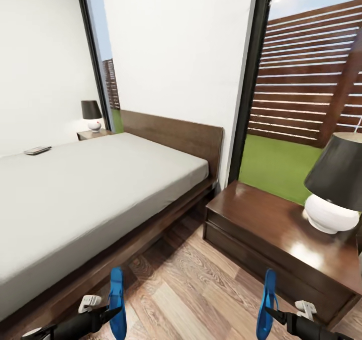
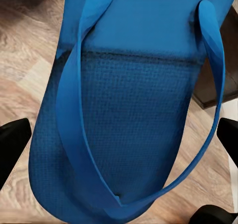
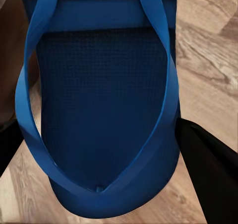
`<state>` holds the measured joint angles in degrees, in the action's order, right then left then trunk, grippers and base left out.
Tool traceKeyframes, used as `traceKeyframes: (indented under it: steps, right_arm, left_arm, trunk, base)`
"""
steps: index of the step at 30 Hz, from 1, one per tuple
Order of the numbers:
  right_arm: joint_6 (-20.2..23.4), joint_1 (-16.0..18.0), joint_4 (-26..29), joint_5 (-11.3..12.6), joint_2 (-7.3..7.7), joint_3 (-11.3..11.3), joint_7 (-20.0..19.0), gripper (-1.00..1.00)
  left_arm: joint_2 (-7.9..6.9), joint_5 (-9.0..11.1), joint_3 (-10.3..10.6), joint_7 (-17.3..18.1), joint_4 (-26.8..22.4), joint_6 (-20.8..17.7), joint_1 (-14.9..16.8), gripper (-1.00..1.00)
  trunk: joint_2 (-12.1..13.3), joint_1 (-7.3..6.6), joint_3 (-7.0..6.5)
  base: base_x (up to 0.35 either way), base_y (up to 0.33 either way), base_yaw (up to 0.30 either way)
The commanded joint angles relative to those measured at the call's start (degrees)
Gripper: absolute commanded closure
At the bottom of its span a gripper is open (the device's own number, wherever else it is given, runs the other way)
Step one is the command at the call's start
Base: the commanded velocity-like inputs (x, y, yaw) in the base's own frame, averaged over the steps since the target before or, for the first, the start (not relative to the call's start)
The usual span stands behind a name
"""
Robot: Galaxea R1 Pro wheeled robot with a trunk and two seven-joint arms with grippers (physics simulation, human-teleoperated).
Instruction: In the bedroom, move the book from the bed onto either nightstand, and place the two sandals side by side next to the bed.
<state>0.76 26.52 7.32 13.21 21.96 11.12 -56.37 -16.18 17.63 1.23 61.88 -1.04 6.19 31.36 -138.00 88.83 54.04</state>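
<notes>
Holding one blue sandal (image 1: 117, 302) pinched in my left hand (image 1: 111, 314) and the other sandal (image 1: 266, 305) in my right hand (image 1: 269, 314), above the floor (image 1: 186, 284) beside the bed (image 1: 75, 199); neither is set down, and the book (image 1: 37, 150) lies on the mattress.

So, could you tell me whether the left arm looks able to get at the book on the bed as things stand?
Probably not: the left claw already holds a sandal, and the book lies far across the bed.

White plaster walls (image 1: 176, 43) frame tall dark-framed windows (image 1: 254, 78) onto green lawn (image 1: 276, 166) and a slatted brown fence (image 1: 311, 73); brown wood-plank floor (image 1: 201, 279) lies below.
</notes>
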Motion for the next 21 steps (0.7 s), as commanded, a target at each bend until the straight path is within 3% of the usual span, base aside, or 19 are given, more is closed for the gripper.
traceKeyframes:
  steps: [1,9,15,21]
  right_arm:
    - [0.1,0.0,0.0,-0.1,0.01,0.4,-0.2,1.00]
    - [0.1,0.0,0.0,-0.1,0.00,0.4,-0.2,1.00]
    - [0.1,0.0,0.0,-0.1,0.00,0.4,-0.2,1.00]
    - [0.1,0.0,0.0,-0.1,0.01,0.4,-0.2,1.00]
  left_arm:
    - [0.00,0.0,0.1,0.1,0.1,0.6,0.1,1.00]
    - [0.00,0.0,0.1,0.1,0.1,0.6,0.0,1.00]
    - [0.23,0.0,0.1,0.1,0.1,0.6,0.0,1.00]
    - [0.43,0.0,0.1,0.0,0.1,0.6,0.0,1.00]
  trunk:
    - [0.0,-0.01,0.06]
    - [0.0,-0.01,0.06]
    - [0.0,-0.01,0.06]
    - [0.0,-0.01,0.06]
  base:
    - [0.000,0.000,0.292]
    - [0.000,-0.008,0.292]
    - [0.000,-0.173,0.292]
    - [0.000,-0.031,0.292]
